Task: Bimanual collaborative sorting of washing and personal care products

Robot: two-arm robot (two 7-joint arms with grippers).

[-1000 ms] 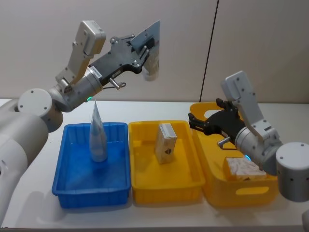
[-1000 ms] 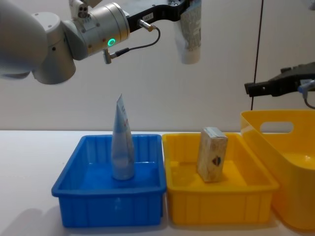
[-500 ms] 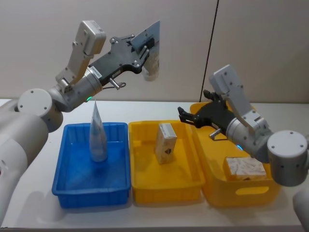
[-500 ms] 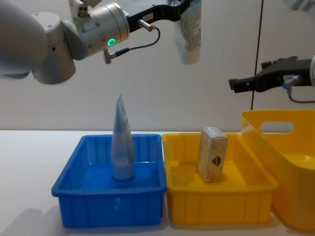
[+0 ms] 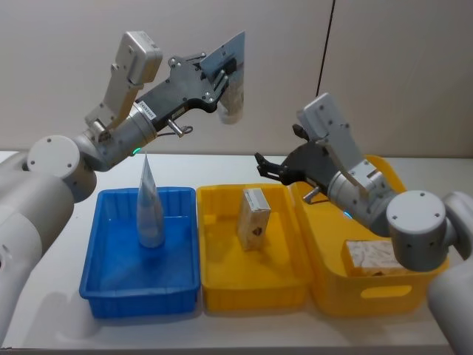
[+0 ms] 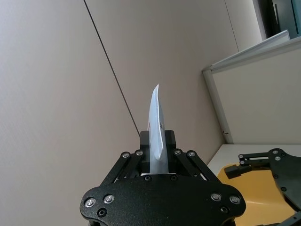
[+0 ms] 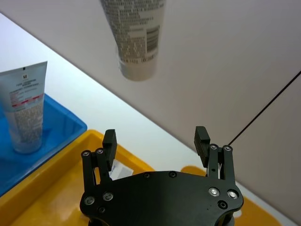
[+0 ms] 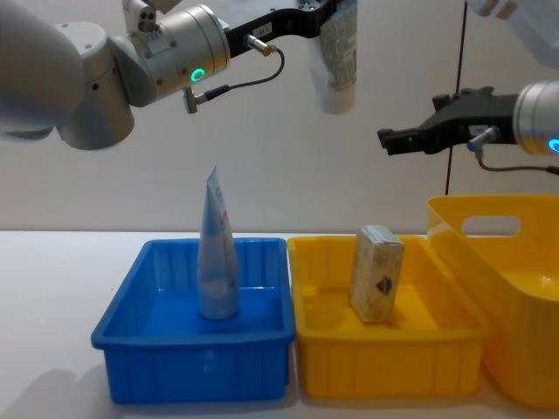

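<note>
Grey rounded arms (image 5: 53, 161); black screw-studded left end effector (image 5: 225, 72), right end effector (image 5: 266, 166); green and blue wrist lights (image 8: 198, 75).

A cream box (image 8: 377, 273) stands upright in the yellow tray (image 8: 384, 360); just left of that tray, a blue tray (image 8: 192, 360) holds an upright silvery tube (image 8: 217, 262); high above the yellow tray's left end, the left gripper (image 8: 325, 12) clamps a second tube (image 8: 339, 65); the right gripper (image 8: 390, 140) hovers well above its middle.
</note>
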